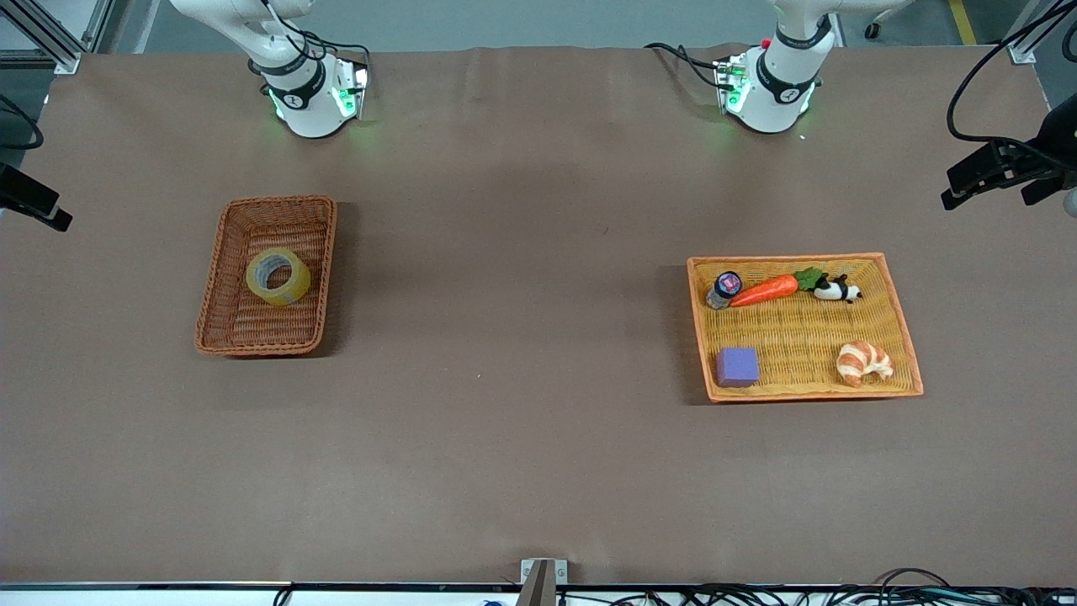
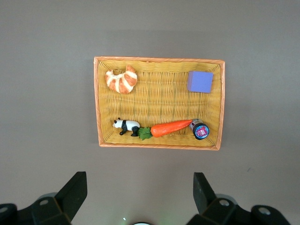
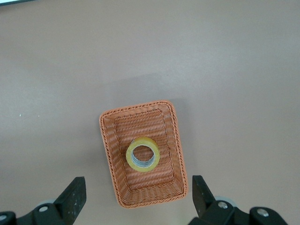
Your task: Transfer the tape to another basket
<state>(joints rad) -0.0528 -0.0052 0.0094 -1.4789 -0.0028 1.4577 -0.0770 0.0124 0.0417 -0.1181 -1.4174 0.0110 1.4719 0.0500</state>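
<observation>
We see a wide brown-covered bench (image 1: 522, 404) carrying two woven containers well apart. Toward the left arm's end lies the wide, shallow, light orange-yellow woven tray (image 1: 900, 324), and toward the right arm's end the narrower, deep rectangular wicker basket of dark reddish-brown weave (image 1: 220, 278). Both arms wait raised, near their bases. The left gripper (image 2: 139, 194) hangs above the bench just beside the tray, its dark fingers (image 2: 75, 190) spread wide and holding nothing; the right gripper (image 3: 138, 197) hangs above the bench just beside the deep basket, its fingers (image 3: 74, 194) likewise spread wide and empty. Inside the deep basket, the roll of translucent yellowish packing tape with a grey inner core (image 1: 278, 276) rests on the woven floor, near the middle (its hole faces upward, slightly tilted). In the tray we find an orange toy carrot with green leaves (image 1: 767, 289), a striped toy croissant (image 1: 863, 362), a purple cube (image 1: 737, 367), a small black-and-white panda figure (image 1: 838, 290) at the carrot's leaf end, and a little round jar with a dark lid (image 1: 724, 288) touching the carrot's tip.
</observation>
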